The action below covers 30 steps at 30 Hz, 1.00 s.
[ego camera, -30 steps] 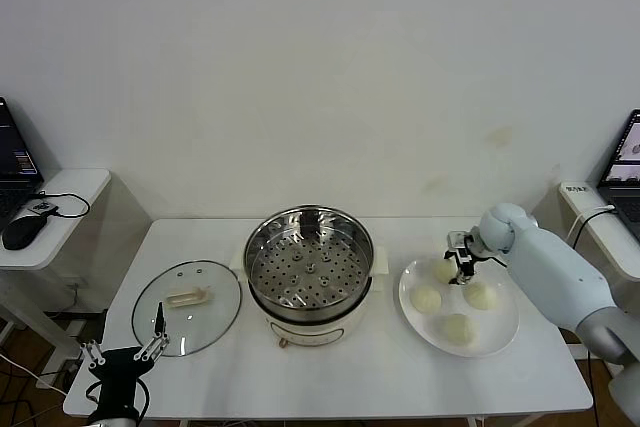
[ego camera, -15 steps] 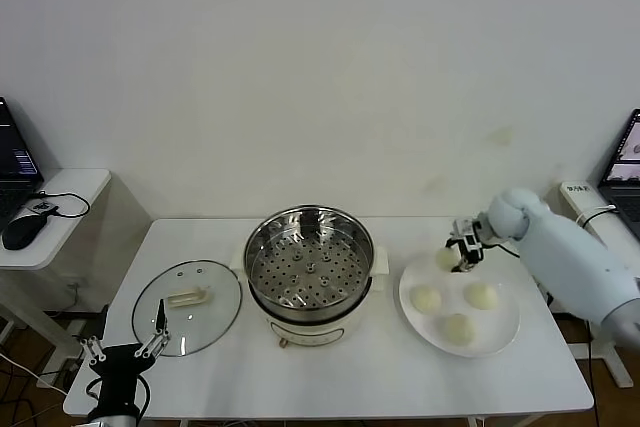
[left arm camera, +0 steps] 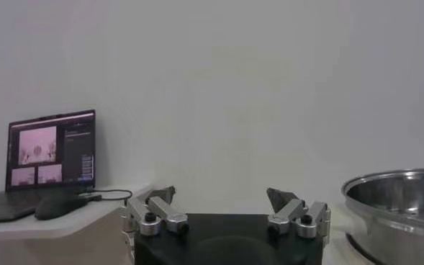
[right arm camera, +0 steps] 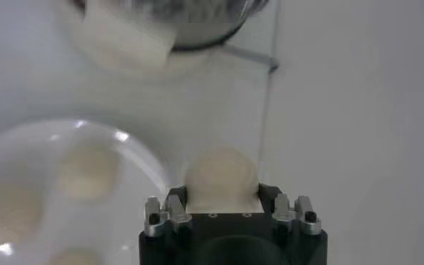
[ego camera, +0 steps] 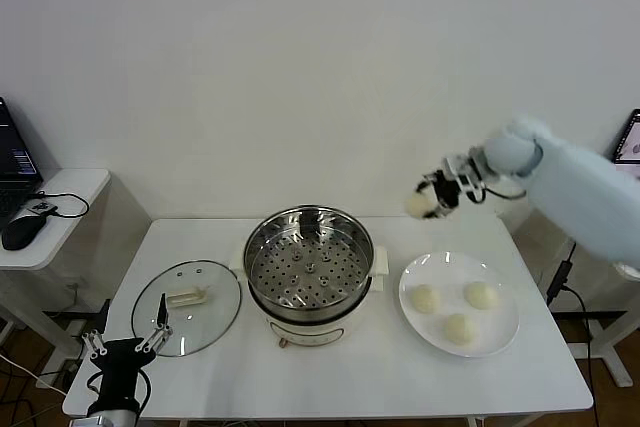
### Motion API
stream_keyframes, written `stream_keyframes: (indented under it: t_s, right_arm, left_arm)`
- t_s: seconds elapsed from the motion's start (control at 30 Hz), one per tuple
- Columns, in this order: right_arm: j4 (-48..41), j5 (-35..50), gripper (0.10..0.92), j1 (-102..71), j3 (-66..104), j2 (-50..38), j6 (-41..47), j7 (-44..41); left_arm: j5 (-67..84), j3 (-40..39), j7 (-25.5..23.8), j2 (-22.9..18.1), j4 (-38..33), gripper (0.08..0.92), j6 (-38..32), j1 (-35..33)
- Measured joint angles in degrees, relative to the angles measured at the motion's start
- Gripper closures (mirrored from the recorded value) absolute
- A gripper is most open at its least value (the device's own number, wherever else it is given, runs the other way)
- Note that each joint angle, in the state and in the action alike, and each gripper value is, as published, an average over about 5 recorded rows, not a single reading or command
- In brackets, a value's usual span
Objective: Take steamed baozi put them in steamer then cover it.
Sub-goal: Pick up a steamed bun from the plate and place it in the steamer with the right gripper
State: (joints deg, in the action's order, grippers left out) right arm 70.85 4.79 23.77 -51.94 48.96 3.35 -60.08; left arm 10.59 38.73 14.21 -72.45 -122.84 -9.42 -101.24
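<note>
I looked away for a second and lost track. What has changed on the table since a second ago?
The right gripper has lifted one bun off the plate and carried it up and toward the steamer. Three buns remain on the plate. The steamer is still empty, the lid still lies on the table beside it, and the left gripper stays parked, open, at the table's near edge.

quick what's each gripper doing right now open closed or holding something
Left gripper: open, empty, parked in the air by the table's front-left corner.
Right gripper: closed on a steamed baozi, lifted in the air between the plate and the steamer.
</note>
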Motion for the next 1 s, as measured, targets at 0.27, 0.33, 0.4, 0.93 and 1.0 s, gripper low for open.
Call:
stream_keyframes:
  t_s: [0.27,0.33,0.4,0.93,1.0]
  right_arm:
    - [-1.88,3.21,0.406,5.04,-7.2,9.45,-3.66,1.94]
    - [-2.95,3.24,0.406,5.61,-8.83,12.08,-4.98,2.45]
    - [-4.22,2.84,0.406,5.93,-10.41,14.66,-6.44,2.94]
    - [-12.13,-6.54,0.399,3.96,-18.56,25.7,-19.36,7.09]
    - [-13.15,-8.37,0.398,3.49,-18.8,26.46,-21.14,7.73]
  left_arm:
    - [0.57,1.09,-0.11,0.1,0.02,0.177,-0.11,0.03]
    - [0.59,1.32,-0.16,0.11,0.02,0.177,-0.17,-0.11]
    - [0.62,1.56,-0.19,0.06,0.01,0.177,-0.19,-0.27]
    - [0.74,2.37,-0.26,-0.87,0.31,0.177,-0.66,-0.81]
    - [0.73,2.35,-0.26,-0.91,0.35,0.177,-0.69,-0.78]
